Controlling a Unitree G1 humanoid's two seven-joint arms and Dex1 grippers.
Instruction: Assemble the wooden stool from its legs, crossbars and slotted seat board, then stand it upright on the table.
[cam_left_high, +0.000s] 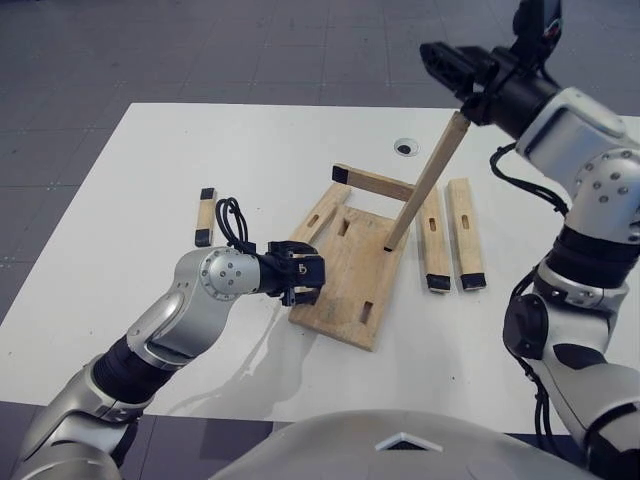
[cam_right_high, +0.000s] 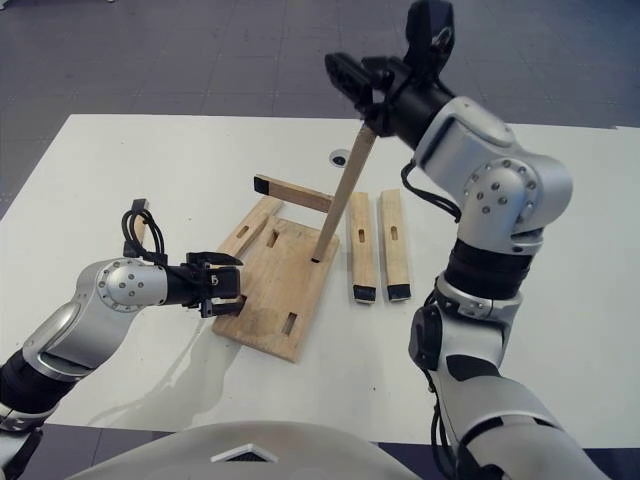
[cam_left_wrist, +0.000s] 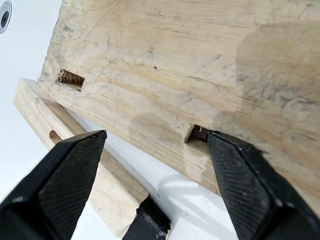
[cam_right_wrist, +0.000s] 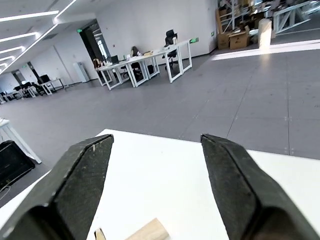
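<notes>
On the white table (cam_left_high: 130, 200) a short crossbar (cam_left_high: 204, 217) lies far left. The left gripper (cam_left_high: 306, 280) holds its fingers spread at the near-left edge of the seat board (cam_left_high: 350, 285) (which lies beside a flat leg (cam_left_high: 322, 212)). A tilted leg (cam_left_high: 425, 180) stands in a slot, its top against the right gripper (cam_left_high: 438, 58), whose fingers are wide apart. Two more legs (cam_left_high: 433, 240) lie just right of the board.

Open-plan office, rows of desks (cam_right_wrist: 131, 67)
</notes>
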